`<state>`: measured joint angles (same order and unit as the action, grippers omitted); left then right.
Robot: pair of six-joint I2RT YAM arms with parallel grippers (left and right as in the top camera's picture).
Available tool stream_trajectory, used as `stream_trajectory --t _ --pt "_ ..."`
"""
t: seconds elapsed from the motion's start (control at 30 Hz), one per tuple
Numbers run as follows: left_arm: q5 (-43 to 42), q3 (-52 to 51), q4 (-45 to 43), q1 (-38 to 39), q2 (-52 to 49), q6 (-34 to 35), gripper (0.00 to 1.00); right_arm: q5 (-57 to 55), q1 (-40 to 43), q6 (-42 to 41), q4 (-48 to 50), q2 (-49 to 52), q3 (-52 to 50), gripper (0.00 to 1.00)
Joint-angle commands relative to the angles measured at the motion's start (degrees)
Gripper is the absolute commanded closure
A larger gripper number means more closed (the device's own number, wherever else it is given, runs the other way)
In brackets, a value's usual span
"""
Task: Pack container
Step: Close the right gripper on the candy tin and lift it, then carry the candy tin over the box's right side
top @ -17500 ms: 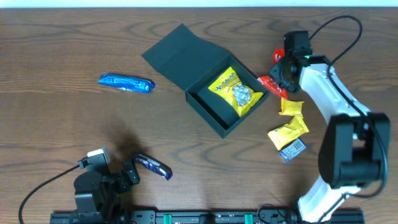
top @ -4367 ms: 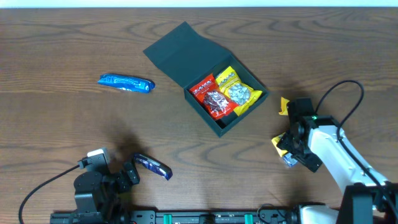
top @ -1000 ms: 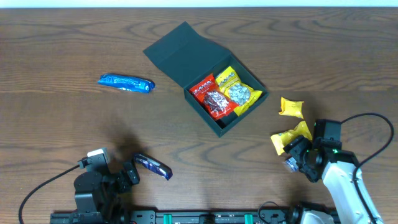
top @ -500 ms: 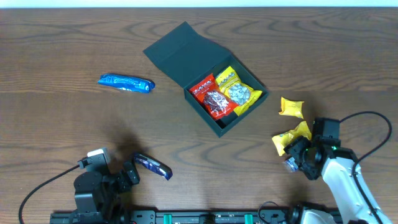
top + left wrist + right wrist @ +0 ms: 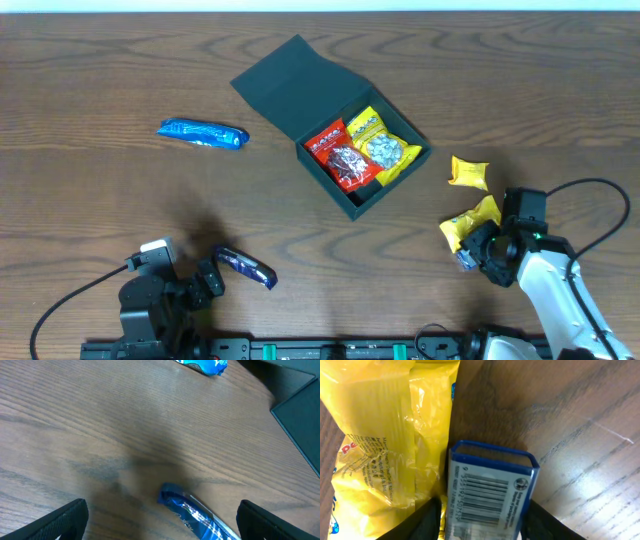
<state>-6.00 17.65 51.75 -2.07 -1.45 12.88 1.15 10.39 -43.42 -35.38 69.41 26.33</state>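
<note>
I'm straddling the blue box with my right gripper, jaws narrowed along its long sides. I cannot tell if they're gripping it. The container is sitting open on the worktop, forward-left, nearer this arm.

The left arm sat folded low at the near edge. Its left gripper pointed forward and right, fingers spread wide. The right arm reached in from the near right. Its right gripper was tipped down and leftward, fingers partly apart; any grip was unclear.
</note>
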Motion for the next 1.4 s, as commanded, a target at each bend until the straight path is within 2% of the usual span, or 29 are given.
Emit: stream_trajectory --t 0.0,0.2,0.43,0.5,0.9,1.07,1.23,1.37 --pt "0.17 -0.87 3.50 -0.17 0.09 -0.46 0.05 0.37 0.39 -0.20 -1.62 0.98 0.70 0.50" --pt "0.17 -0.87 3.50 -0.17 0.09 -0.46 0.05 0.39 -0.11 -0.17 -4.94 0.70 3.28 0.52" --pt "0.17 -0.87 3.50 -0.17 0.09 -0.46 0.04 0.15 -1.57 -0.20 -7.26 0.09 6.19 0.59" --pt "0.17 -0.87 3.50 -0.17 0.09 -0.46 0.05 -0.68 -1.60 -0.17 -7.76 0.09 6.75 0.65" --pt "0.17 -0.87 3.50 -0.17 0.09 -0.46 0.05 -1.40 -1.64 2.73 -10.14 0.07 9.03 0.72" --pt "0.17 -0.87 3.50 -0.17 0.09 -0.46 0.05 -4.94 -3.63 4.33 -14.40 0.09 13.51 0.70" --pt "0.17 -0.87 3.50 -0.17 0.09 -0.46 0.05 -8.39 -6.03 5.44 -18.56 0.15 19.17 0.75" --pt "0.17 -0.87 3.50 -0.17 0.09 -0.46 0.05 -8.66 -7.69 6.38 -20.20 1.05 23.76 0.75"
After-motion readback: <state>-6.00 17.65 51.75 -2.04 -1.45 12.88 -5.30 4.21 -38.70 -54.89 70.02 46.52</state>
